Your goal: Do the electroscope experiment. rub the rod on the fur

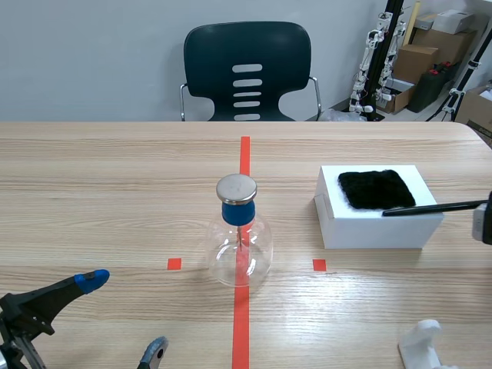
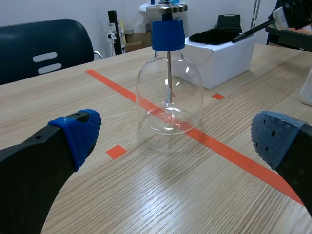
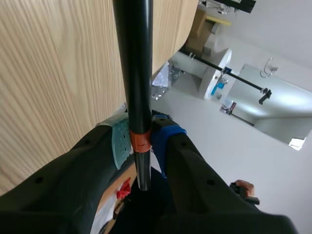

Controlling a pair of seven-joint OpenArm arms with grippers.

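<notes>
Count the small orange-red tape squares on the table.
2: left square beside the glass flask; right square just before the white box. More could lie out of view.

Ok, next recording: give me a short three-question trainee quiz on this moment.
1. True or false: the right gripper is shut on the rod.
2. The rod's free tip is at: A the fur; B the flask's cap; C the chair.
3. Fill in: the fur lies on top of a white ___.
Key: 1 true; 2 A; 3 box.
</notes>
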